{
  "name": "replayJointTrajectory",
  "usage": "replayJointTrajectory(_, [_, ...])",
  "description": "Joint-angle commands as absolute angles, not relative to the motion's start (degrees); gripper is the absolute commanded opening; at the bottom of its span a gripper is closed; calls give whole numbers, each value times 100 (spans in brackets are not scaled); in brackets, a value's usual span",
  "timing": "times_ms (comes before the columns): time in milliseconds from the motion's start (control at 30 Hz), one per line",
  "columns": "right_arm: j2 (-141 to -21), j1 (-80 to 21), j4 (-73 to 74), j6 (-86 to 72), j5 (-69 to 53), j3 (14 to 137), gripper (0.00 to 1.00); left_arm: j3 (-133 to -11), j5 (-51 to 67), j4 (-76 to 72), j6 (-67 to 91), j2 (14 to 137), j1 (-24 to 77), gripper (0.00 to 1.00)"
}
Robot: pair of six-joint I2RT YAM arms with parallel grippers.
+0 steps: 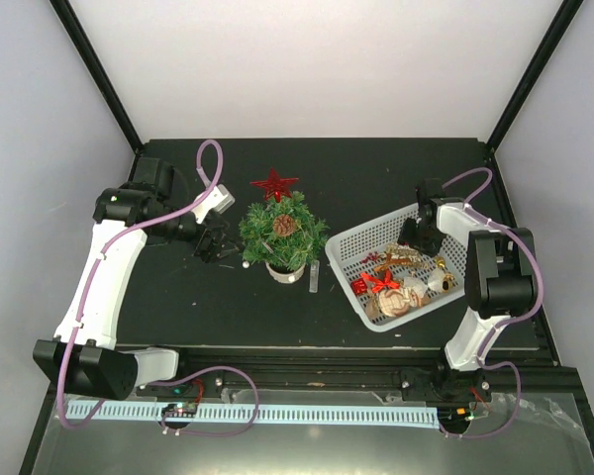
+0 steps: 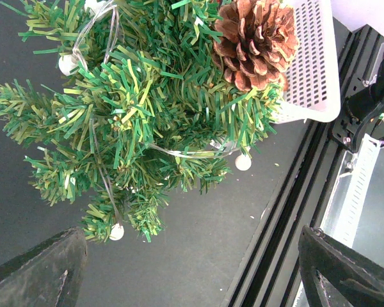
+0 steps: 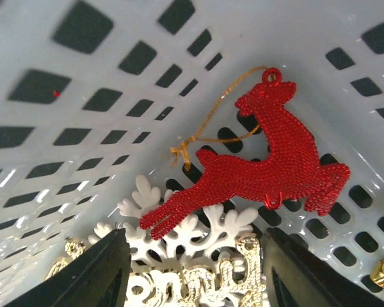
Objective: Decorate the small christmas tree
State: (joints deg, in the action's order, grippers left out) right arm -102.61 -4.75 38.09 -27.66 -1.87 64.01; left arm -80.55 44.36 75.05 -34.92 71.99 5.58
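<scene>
The small bushy green christmas tree stood mid-way on the black surface, the left jaws wide and empty just beside it. The right jaws, parted and holding nothing, hovered inside the white plastic basket over a red glitter reindeer ornament. This looked like the picking step. The next move called for lowering and closing on the reindeer's flat body.

Top view: even, diffuse overhead light. White walls bright; matte black table shows soft, short shadows. Faint reflections along bottom edge. Sharp overall, slight wide-angle bend at corners.

Left wrist view: well lit, the small christmas tree crisp. Lower corners dark, underexposed.

Right wrist view: bright. Red reindeer sharp w/ glitter sparkle. White basket wall at upper left soft, out of focus.
</scene>
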Motion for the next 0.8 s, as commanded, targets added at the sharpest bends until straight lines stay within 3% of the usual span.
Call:
replayJointTrajectory(0, [-10224, -482, 3619, -2767, -392, 6257, 53, -8275, 4526, 7524, -3462, 7111, 520, 90])
replayJointTrajectory(167, [-10015, -482, 3624, -2760, -438, 6038, 33, -8269, 4535, 7471, -3437, 7127, 523, 90])
replayJointTrajectory(600, [-9358, -488, 3871, -2744, -396, 5924, 12, -8231, 4541, 7405, -3442, 7171, 527, 90])
replayJointTrajectory(700, [-9298, -481, 3887, -2736, -397, 5947, 11, -8198, 4554, 7377, -3446, 7180, 523, 90])
replayJointTrajectory(767, [-9394, -479, 3936, -2735, -467, 6012, 20, -8194, 4567, 7366, -3437, 7181, 521, 90])
